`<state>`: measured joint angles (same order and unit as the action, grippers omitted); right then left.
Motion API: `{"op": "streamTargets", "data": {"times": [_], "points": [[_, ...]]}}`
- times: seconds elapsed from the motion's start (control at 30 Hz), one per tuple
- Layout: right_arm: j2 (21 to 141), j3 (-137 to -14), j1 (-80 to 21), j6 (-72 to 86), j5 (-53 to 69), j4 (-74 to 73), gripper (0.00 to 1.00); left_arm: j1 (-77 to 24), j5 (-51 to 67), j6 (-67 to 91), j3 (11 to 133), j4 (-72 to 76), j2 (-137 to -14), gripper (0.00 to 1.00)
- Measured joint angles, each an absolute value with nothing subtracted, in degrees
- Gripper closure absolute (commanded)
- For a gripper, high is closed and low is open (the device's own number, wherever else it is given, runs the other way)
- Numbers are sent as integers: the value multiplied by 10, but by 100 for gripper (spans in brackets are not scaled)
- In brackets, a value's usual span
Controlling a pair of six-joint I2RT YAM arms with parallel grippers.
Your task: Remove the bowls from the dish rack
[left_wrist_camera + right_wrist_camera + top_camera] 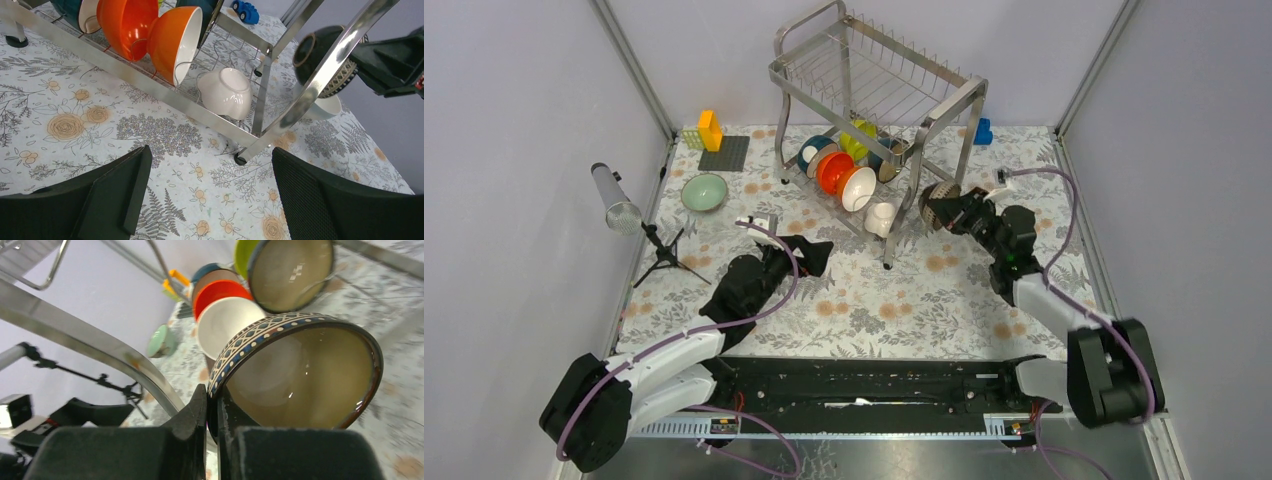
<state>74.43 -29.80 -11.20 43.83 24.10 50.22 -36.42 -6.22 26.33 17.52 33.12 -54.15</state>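
While our right tool [212, 402] pinches the patterned bowl [300, 375] by its rim, clear of the dish rack [874, 90] toward the right tabletop [924, 300] edge, our left tool [210, 152] stands apart, ready for the racked bowls [175, 42].

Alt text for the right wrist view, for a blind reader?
The right gripper, jaws shut, holds a brown patterned bowl by its rim beside a dish rack bar. Behind it a white bowl, an orange bowl and an olive-glazed bowl stand on edge; a pale green bowl sits farther off.
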Motion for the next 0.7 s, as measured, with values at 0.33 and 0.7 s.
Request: {"op": "streamTargets", "data": {"times": [0.33,0.7], "points": [[547,-270,-112,341,31,225,100,-364,-63,261,175,331,-540,5],[547,-331,-112,282,-65,27,100,-364,-63,257,175,331,-540,5]]}}
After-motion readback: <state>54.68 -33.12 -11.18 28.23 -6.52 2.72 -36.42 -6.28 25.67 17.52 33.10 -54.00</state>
